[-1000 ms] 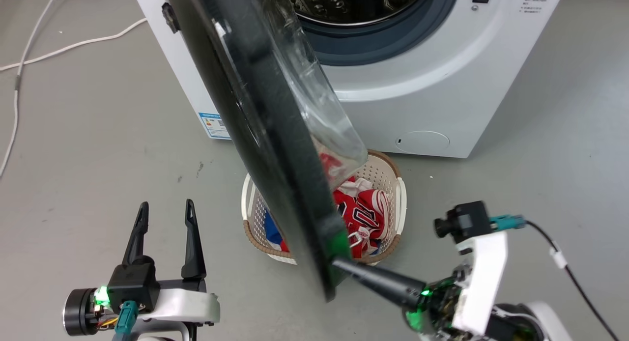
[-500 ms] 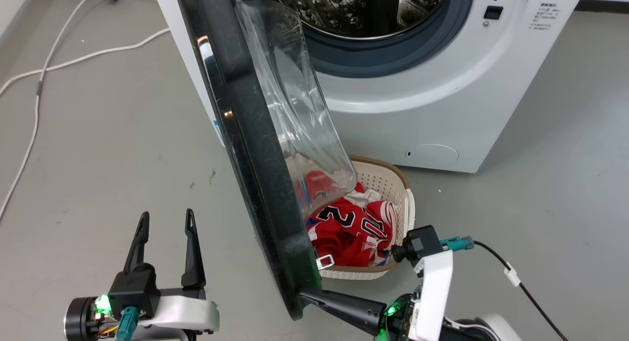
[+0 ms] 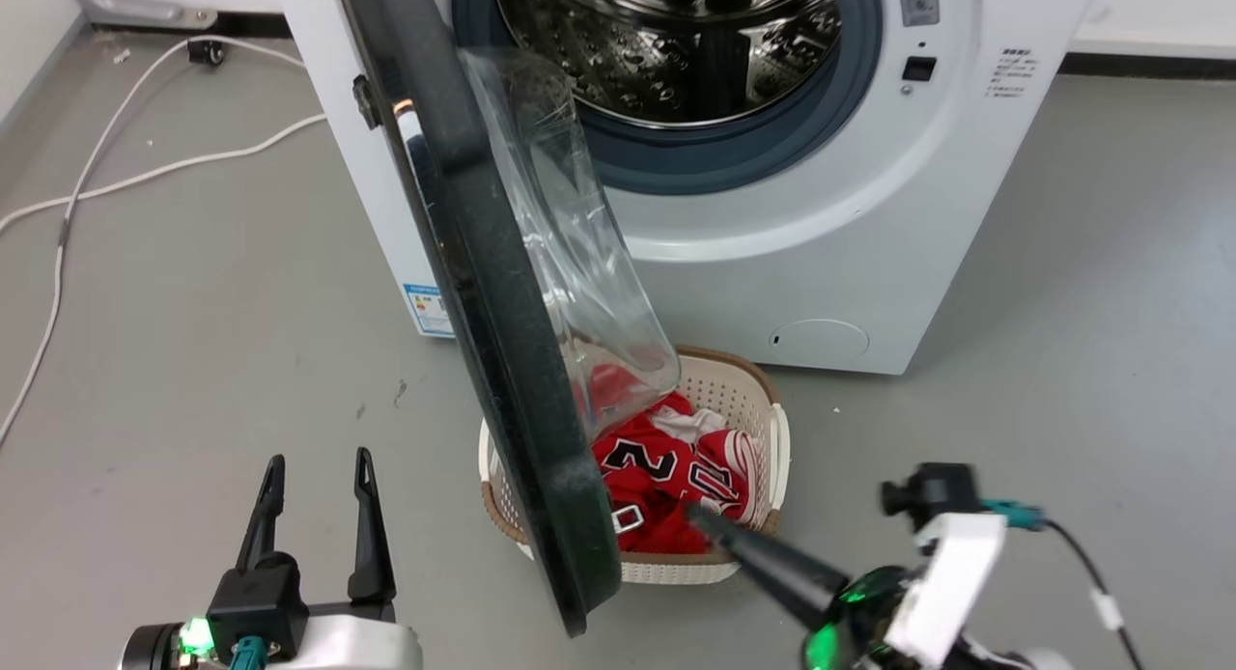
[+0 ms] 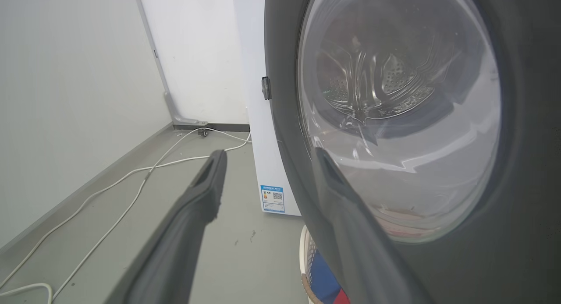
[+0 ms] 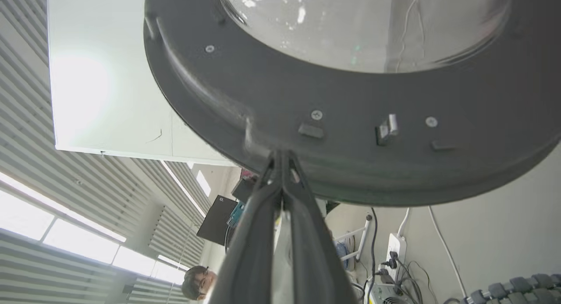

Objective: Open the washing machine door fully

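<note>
The large round washing machine door point(image 3: 492, 342), a glossy black rim around a clear bulging glass bowl, stands out from the white front-loading washing machine point(image 3: 772, 255). It is hinged at the machine's 9 o'clock side and, seen edge-on from the head, runs from 12 toward 6 o'clock. Its lower edge hangs over a pale perforated plastic basket point(image 3: 780, 448) holding a red numbered jersey point(image 3: 666, 467). The right gripper point(image 3: 697, 513), at 5 o'clock, has its fingers pressed together on nothing, tips near the door's inner rim; I cannot tell whether they touch. The left gripper point(image 3: 319, 460), at 7 o'clock, is spread wide and empty, apart from the door.
</note>
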